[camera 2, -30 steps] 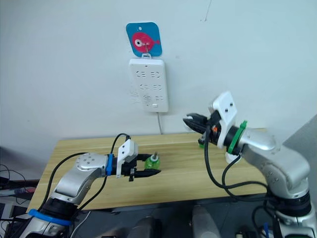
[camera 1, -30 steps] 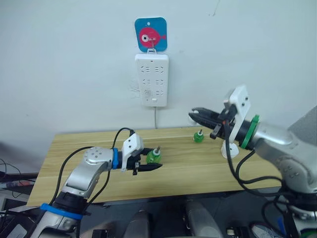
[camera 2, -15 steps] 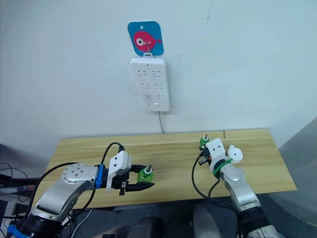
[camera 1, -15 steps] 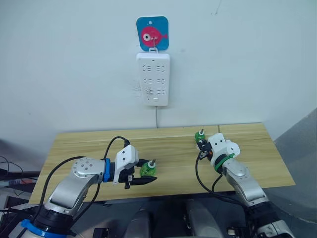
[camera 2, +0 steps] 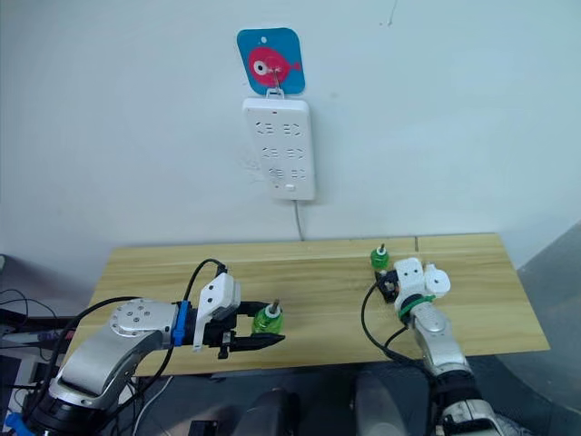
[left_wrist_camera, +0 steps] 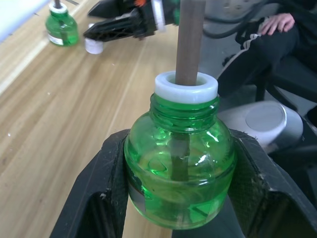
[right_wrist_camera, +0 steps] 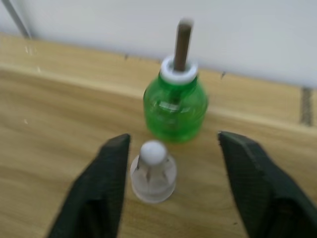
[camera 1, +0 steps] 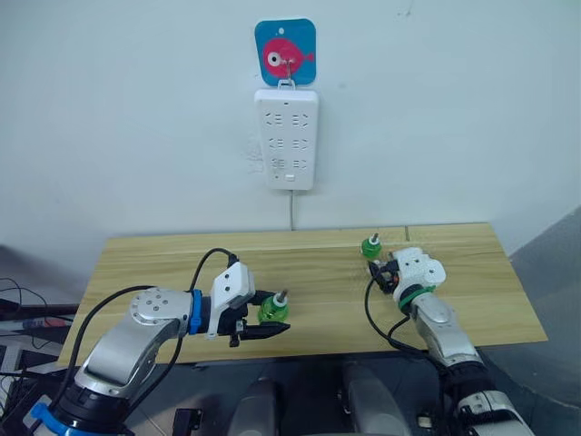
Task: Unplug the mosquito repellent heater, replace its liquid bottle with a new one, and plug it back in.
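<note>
My left gripper (camera 1: 270, 321) is shut on a green liquid bottle (camera 1: 271, 309) with a brown wick, held upright over the front of the wooden table (camera 1: 182, 263); its black fingers (left_wrist_camera: 106, 168) clasp the bottle's belly (left_wrist_camera: 178, 173). My right gripper (right_wrist_camera: 172, 141) is low over the table at the right, open, with a small white cap (right_wrist_camera: 152, 171) between its fingers and a second green bottle (right_wrist_camera: 175, 106) just beyond. The mosquito repellent heater (camera 1: 434, 271), white and rounded, sits on the table beside my right wrist, partly hidden by it.
A long white power strip (camera 1: 286, 138) hangs on the wall under a blue fish hook (camera 1: 286, 54), its sockets empty and its cord dropping behind the table. A seated person's hand (left_wrist_camera: 280, 22) shows beyond the table's front edge.
My right arm has come down from mid-air to the table by the second bottle, and its fingers have gone from shut to open. The left gripper still holds its bottle.
</note>
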Controlling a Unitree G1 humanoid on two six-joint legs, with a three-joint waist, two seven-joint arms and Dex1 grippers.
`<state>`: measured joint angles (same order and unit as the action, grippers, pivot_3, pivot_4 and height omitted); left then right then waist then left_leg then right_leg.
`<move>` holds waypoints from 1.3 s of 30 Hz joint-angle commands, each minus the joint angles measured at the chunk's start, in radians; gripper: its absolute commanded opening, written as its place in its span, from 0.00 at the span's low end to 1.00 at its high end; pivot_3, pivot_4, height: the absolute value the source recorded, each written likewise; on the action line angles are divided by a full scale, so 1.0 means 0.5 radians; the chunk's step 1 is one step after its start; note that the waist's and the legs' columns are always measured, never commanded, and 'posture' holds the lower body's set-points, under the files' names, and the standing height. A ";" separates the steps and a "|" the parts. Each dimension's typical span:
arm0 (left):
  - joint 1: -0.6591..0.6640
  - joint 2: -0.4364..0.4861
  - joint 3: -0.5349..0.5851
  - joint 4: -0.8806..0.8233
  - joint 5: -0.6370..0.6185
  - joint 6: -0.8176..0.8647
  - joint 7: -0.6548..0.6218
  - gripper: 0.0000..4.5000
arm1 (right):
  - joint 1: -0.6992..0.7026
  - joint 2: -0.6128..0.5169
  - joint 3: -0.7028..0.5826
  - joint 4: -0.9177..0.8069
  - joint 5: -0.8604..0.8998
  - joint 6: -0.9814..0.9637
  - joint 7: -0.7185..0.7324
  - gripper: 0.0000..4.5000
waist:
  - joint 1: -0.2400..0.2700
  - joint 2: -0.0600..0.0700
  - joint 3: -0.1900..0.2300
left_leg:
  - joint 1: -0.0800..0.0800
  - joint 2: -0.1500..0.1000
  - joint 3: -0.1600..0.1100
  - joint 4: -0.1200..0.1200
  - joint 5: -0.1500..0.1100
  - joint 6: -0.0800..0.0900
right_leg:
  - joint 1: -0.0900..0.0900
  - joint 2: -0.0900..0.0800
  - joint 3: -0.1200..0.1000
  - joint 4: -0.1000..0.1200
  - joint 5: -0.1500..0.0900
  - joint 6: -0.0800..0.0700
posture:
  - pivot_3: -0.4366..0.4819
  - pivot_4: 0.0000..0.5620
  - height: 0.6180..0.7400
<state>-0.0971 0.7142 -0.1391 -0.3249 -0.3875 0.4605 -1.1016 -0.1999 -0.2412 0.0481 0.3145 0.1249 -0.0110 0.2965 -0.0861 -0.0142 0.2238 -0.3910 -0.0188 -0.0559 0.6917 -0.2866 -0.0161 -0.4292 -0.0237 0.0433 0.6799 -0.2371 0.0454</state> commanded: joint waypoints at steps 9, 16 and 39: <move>-0.408 -0.265 -0.113 0.156 -0.138 -0.007 -0.108 0.51 | 0.042 -0.806 0.061 -2.002 1.146 1.560 0.731 0.99 | -0.004 0.000 0.004 | 0.009 0.001 -0.004 0.001 0.000 0.000 | 0.014 0.003 -0.005 -0.009 -0.006 0.011 | 0.29 0.37 0.94; -0.594 -0.406 -0.154 0.301 -0.126 -0.071 -0.155 0.51 | -0.290 -0.840 0.115 -2.003 1.353 1.842 0.765 0.99 | -0.006 -0.001 0.003 | 0.011 0.002 -0.001 -0.001 -0.001 0.000 | 0.016 0.005 -0.004 -0.012 -0.004 0.006 | 0.28 0.32 0.94; -0.537 -0.500 -0.143 0.245 -0.187 -0.098 -0.134 0.51 | -0.402 -0.664 0.294 -1.857 1.102 1.749 0.781 0.18 | -0.003 -0.004 -0.003 | 0.010 0.001 -0.002 -0.001 -0.001 0.000 | 0.015 0.003 -0.004 -0.012 -0.001 0.003 | 0.31 0.27 0.94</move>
<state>-0.3651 0.4771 -0.2288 -0.1532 -0.4440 0.4115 -1.1689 -0.3864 -0.5731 0.1881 -0.5872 0.6845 0.8867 0.6754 -0.0876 -0.0163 0.2225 -0.3862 -0.0181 -0.0570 0.6915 -0.2870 -0.0159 -0.4217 -0.0222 0.0412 0.6737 -0.2379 0.0467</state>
